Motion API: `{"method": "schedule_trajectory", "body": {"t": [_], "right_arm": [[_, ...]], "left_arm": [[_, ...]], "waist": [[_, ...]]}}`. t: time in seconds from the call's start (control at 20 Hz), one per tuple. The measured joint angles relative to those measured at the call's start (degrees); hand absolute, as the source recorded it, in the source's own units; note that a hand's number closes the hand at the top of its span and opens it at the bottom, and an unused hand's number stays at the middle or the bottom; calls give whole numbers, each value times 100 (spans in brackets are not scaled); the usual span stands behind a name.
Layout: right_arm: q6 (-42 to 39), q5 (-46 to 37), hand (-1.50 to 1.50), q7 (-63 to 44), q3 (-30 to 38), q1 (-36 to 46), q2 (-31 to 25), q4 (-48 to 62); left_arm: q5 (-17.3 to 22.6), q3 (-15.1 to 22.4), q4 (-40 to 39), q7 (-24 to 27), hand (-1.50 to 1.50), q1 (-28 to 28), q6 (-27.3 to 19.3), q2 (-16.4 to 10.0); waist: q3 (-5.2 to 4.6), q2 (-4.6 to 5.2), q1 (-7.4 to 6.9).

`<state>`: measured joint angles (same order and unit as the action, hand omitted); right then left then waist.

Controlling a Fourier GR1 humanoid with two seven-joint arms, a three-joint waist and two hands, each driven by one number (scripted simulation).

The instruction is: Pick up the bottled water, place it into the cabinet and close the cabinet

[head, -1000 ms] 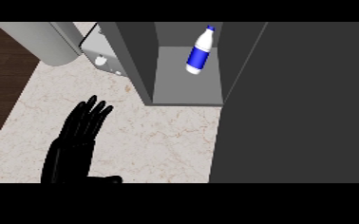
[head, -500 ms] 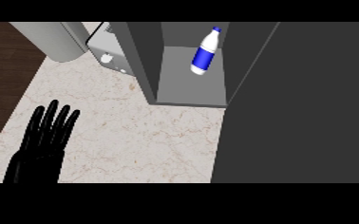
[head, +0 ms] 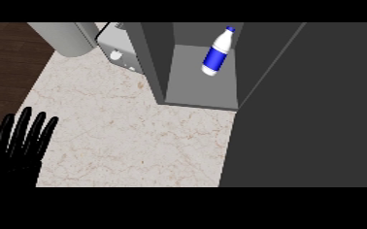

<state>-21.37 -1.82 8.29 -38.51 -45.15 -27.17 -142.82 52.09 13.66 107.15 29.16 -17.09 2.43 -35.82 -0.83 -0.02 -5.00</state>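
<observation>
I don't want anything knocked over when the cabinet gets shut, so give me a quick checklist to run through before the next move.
1. Bottled water inside the cabinet: ok, it is on the cabinet floor with no hand on it.
2. Bottle away from the opening: ok, it sits towards the back wall.
3. Cabinet closed: not ok, the front is open and the dark door panel stands swung out at the right.
4. Left hand free: ok, it is open and rests at the lower left edge, holding nothing.
5. Right hand ready at the door: cannot tell, it is out of view.
6. Counter in front of the opening: ok, nothing lies there.
</observation>
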Motion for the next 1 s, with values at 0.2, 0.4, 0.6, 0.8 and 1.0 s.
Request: {"method": "schedule_trajectory", "body": {"t": [0.2,0.4,0.6,0.8,1.0], "right_arm": [[-14,58,150,-156,0,257,1,9],[-77,109,150,-305,24,527,-7,16],[-201,155,150,-435,76,818,-59,22],[-308,195,150,-558,108,1087,-100,32],[-519,227,150,-602,240,1460,-296,25]], "left_arm": [[109,-134,43,-21,-150,-94,251,-174],[191,-239,77,-21,-150,-181,484,-312],[262,-316,75,-47,-150,-204,688,-434],[300,-382,64,-79,-150,-199,815,-534],[328,-428,60,-119,-150,-144,893,-609]], "waist": [[-3,50,-165],[-10,101,-336],[-24,156,-501],[-34,188,-640],[-54,191,-786]]}}
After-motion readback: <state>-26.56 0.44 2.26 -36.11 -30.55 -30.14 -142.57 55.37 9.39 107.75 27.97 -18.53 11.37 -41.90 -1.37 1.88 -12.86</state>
